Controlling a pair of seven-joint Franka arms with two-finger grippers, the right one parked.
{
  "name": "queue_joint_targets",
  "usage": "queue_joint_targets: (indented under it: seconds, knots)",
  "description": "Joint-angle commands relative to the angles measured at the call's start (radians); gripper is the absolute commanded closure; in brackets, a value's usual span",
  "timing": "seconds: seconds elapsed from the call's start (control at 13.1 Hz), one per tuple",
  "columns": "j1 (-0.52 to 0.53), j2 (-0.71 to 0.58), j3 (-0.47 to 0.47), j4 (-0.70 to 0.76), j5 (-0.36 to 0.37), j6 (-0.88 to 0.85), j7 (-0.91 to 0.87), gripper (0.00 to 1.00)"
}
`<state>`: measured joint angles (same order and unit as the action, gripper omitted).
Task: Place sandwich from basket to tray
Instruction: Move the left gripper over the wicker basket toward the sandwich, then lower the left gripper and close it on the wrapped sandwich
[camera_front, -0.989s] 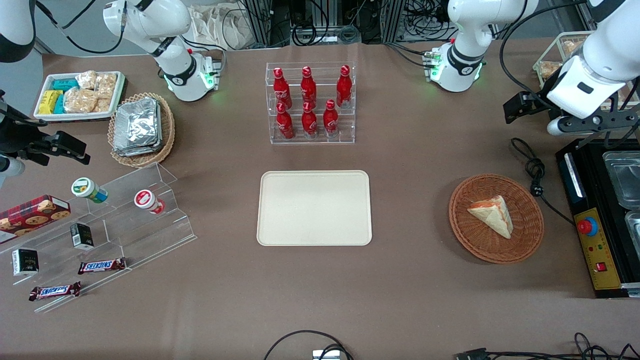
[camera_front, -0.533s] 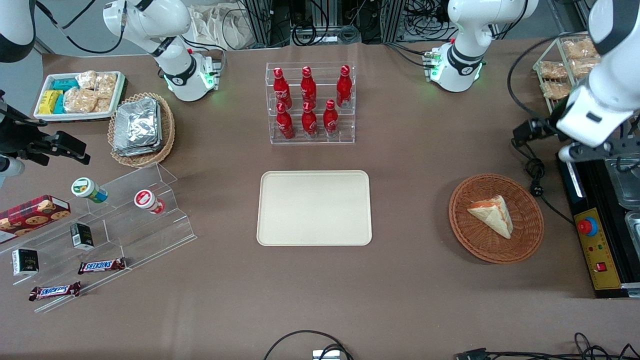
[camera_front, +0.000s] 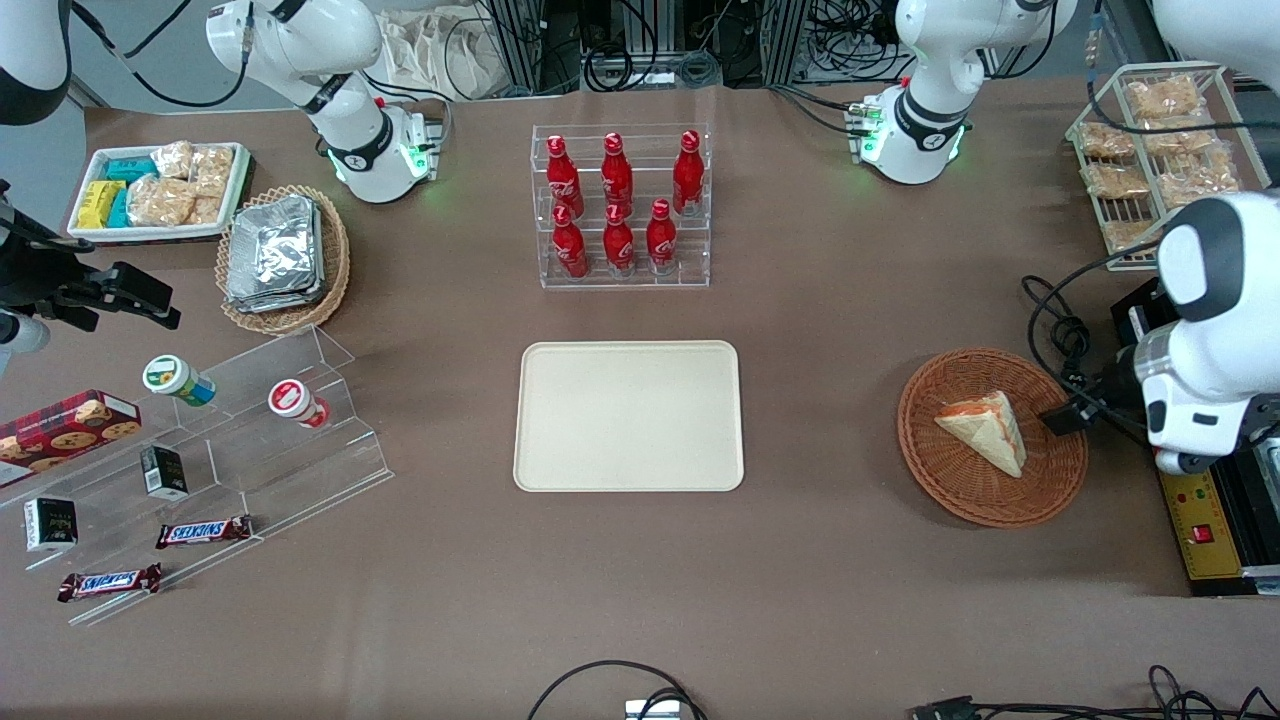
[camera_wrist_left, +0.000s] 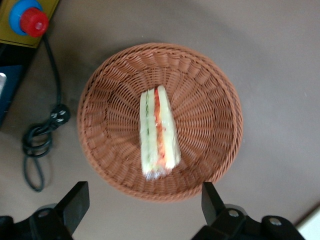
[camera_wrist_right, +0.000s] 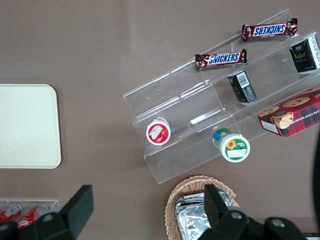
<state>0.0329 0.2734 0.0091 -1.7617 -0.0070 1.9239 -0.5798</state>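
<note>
Your gripper (camera_wrist_left: 142, 212) has swung in above the basket (camera_wrist_left: 210, 90), fingers spread wide, ready to descend on the sandwich (camera_wrist_left: 159, 132).

You can read "SNICKERS" on two chocolate bars (camera_front: 203, 531) (camera_front: 109, 581) lying on the clear acrylic stand (camera_front: 215, 470); both wrappers (camera_wrist_right: 269, 29) (camera_wrist_right: 220, 59) read just as plainly from the right wrist view.

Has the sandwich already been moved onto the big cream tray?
No, the sandwich lies in the wicker basket, the cream tray is bare, and the open tool hangs above the basket.
</note>
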Motion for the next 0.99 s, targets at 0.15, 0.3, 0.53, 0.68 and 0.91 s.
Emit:
queue_joint_targets:
  seconds: [0.15,0.3,0.53,0.68,0.91]
  knots:
    - [-0.034,0.010,0.019,-0.185,-0.010,0.211,-0.155,0.01]
    - [-0.036,0.029,0.020,-0.243,-0.008,0.283,-0.186,0.01]
    - [-0.041,0.047,0.020,-0.332,-0.011,0.417,-0.201,0.01]
    - [-0.054,0.067,0.025,-0.338,-0.011,0.428,-0.207,0.01]
    - [-0.067,0.085,0.028,-0.335,-0.010,0.443,-0.215,0.33]
